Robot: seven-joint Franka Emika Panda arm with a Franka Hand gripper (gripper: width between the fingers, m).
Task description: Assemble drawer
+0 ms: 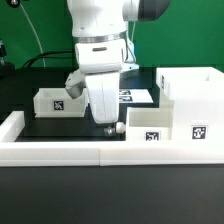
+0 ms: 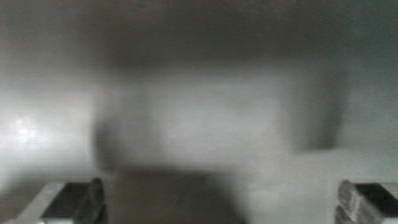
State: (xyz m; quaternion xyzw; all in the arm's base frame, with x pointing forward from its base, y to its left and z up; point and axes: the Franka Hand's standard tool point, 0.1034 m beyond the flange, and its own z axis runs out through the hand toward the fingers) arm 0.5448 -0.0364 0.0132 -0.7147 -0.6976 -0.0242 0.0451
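end effector (image 1: pixel 110 125) spread apart just beside front tray (image 1: pixel 150 127); casing (image 1: pixel 196 100) opens upward.

One arm (image 1: pixel 100 30) is reaching down over one black table (image 1: pixel 55 126), carrying one gripper (image 1: pixel 109 127). In the wrist view, two fingers (image 2: pixel 71 200) are showing, standing wide apart.

Two small open-top trays are sitting on the table: the left tray (image 1: pixel 55 100), farther back toward the exterior view's left, and the near tray (image 1: pixel 150 125), toward the exterior view's right. One tall casing (image 1: pixel 195 98) is standing at the exterior view's right. Each of the two trays is showing one square tag.

One marker board (image 1: pixel 138 96) is lying far behind the gripper, its tags too small to count. One border rail (image 1: pixel 60 150) is running along the near edge.
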